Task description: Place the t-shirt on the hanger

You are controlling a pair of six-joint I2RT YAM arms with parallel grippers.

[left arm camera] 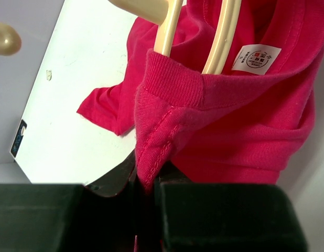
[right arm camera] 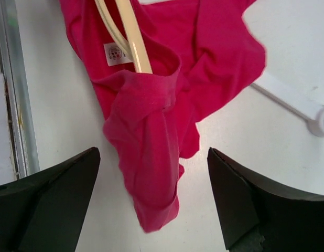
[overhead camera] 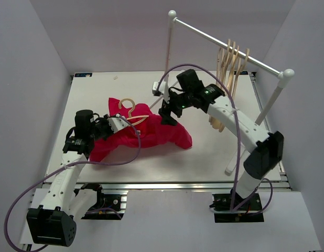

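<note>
Closest to the left wrist lens, the left gripper (left arm camera: 146,189) was pinched narrow on cloth. Beyond it, on the table (overhead camera: 214,152), the t-shirt (overhead camera: 157,134) lay bunched near the middle. The right gripper (right arm camera: 153,152) hung over the shirt with its jaws wide, holding nothing. The hanger (left arm camera: 167,31) ran into the neck opening, its hook outside. My left grip was on the cloth below the ribbed collar (left arm camera: 172,84), away from the white label (left arm camera: 256,59). I judged us mid-threading. Next, the right would need to grasp a shoulder and draw it over the hanger's arm.
</note>
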